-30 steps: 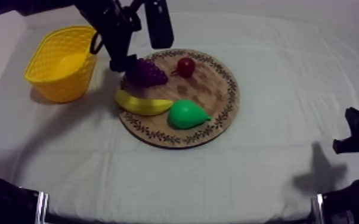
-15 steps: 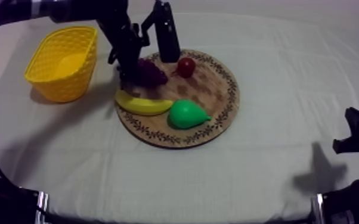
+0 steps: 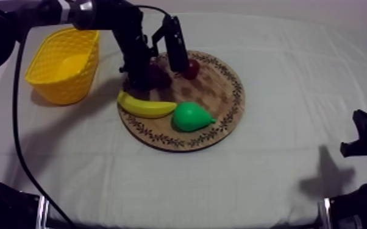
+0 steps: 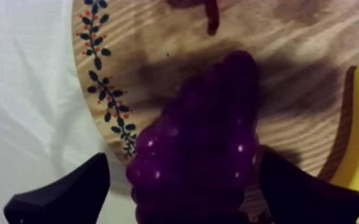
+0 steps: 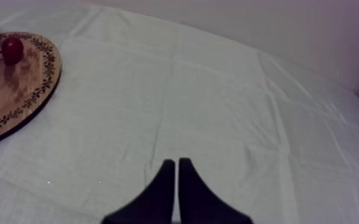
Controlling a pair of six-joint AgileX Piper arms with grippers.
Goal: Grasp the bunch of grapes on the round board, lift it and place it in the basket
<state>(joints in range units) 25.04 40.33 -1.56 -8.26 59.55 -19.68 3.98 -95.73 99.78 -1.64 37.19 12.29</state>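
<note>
The left gripper (image 4: 182, 179) has come down over the wooden board (image 4: 158, 36) and now straddles the bunch of grapes (image 4: 200, 137), its fingers spread to either side and, as far as I can tell, not yet pinching. The grapes lie on the board; closing and carrying to the yellow basket (image 3: 64, 64) remain.

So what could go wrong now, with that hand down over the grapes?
1. The left hand is open, with a finger at each side of the grapes. The bunch is bumpy and rounded, so it might slip out as the fingers close.
2. The banana lies close by on the board, so the hand could nudge it.
3. On the way to the basket, a low-hanging bunch might catch the rim.
</note>
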